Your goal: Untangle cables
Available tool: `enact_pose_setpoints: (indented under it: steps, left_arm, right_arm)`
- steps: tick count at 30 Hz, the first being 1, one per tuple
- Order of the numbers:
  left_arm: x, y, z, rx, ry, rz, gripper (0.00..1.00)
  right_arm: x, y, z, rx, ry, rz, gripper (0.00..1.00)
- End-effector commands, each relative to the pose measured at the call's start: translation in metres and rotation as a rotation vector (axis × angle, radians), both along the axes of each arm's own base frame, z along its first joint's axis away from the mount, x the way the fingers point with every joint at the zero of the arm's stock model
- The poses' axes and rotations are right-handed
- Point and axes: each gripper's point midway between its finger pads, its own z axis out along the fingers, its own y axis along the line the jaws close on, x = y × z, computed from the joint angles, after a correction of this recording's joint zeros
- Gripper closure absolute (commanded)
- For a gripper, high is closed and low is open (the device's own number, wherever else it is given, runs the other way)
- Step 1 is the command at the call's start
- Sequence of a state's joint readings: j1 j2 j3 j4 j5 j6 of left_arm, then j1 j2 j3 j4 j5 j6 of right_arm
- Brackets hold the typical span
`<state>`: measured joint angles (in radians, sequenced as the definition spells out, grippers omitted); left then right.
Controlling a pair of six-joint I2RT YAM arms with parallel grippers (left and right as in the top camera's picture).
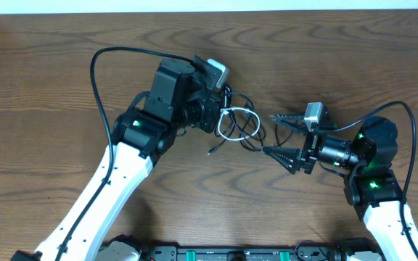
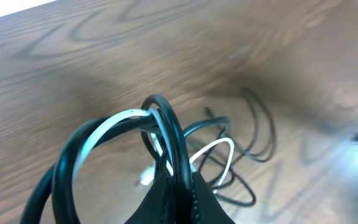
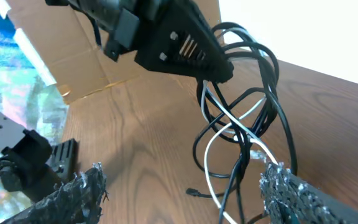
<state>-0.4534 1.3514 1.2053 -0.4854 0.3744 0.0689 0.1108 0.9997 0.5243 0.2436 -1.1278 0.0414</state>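
**Inspector:** Left gripper (image 1: 216, 114), condition?

**Assistant:** Jaws closed tight on the cables (image 1: 239, 123). In the left wrist view several black loops and one white strand rise straight out of the pinch at its fingertips (image 2: 191, 190). In the right wrist view the bundle hangs below that gripper (image 3: 219, 70), partly raised off the table (image 1: 49, 87).

**Inspector:** Where does the rest of the bundle lie?

**Assistant:** Just beyond the left gripper's tips, on the side toward the other arm. The loops remain crossed over one another, black over white. One black plug end (image 1: 212, 152) trails out below the tips and hangs above the wood.

**Inspector:** Right gripper (image 1: 281, 138)?

**Assistant:** Jaws spread wide, nothing between them. The cables (image 3: 253, 112) hang directly ahead of its opening, nearer one finger (image 3: 288, 186) than the other. A white strand passes just beside that finger; I cannot tell whether they touch.

**Inspector:** The two grippers?

**Assistant:** Apart, tips facing, tangle between.
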Motion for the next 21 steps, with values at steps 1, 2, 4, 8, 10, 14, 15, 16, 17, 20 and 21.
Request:
enact_pose_setpoints:
  steps: [1, 2, 4, 8, 10, 14, 15, 16, 17, 20, 21]
  left_arm:
    - [-0.019, -0.023, 0.028, -0.125, -0.008, -0.155, 0.92]
    - [-0.026, -0.03, 0.032, -0.161, 0.006, -0.201, 0.92]
    - [-0.034, -0.037, 0.038, -0.206, 0.014, -0.257, 0.92]
    - [-0.052, -0.054, 0.063, -0.344, 0.016, -0.397, 0.92]
    - [-0.055, -0.057, 0.068, -0.37, 0.018, -0.418, 0.92]
    - [-0.065, -0.063, 0.077, -0.419, 0.027, -0.475, 0.93]
    - [-0.066, -0.064, 0.077, -0.419, 0.027, -0.479, 0.92]
    - [-0.068, -0.066, 0.078, -0.419, 0.029, -0.487, 0.92]
    - [-0.07, -0.068, 0.077, -0.419, 0.03, -0.493, 0.92]
    - [-0.081, -0.078, 0.078, -0.42, 0.034, -0.533, 0.93]
    - [-0.084, -0.081, 0.079, -0.422, 0.03, -0.545, 0.92]
  right_arm:
    - [-0.005, 0.003, 0.005, 0.001, -0.026, 0.032, 0.22]
    - [-0.005, 0.003, 0.005, 0.001, -0.025, 0.032, 0.22]
    - [-0.004, 0.003, 0.003, 0.001, -0.02, 0.032, 0.22]
    - [0.0, 0.004, -0.006, -0.012, -0.002, 0.034, 0.22]
    - [0.002, 0.004, -0.01, -0.013, 0.014, 0.034, 0.21]
    - [0.011, 0.004, -0.025, -0.025, 0.059, 0.021, 0.2]
    - [0.011, 0.004, -0.026, -0.026, 0.064, 0.021, 0.2]
    - [0.012, 0.004, -0.029, -0.027, 0.075, 0.021, 0.2]
    - [0.013, 0.004, -0.03, -0.028, 0.079, 0.022, 0.2]
    - [0.014, 0.004, -0.031, -0.03, 0.083, 0.018, 0.2]
    - [0.014, 0.004, -0.031, -0.03, 0.079, 0.015, 0.23]
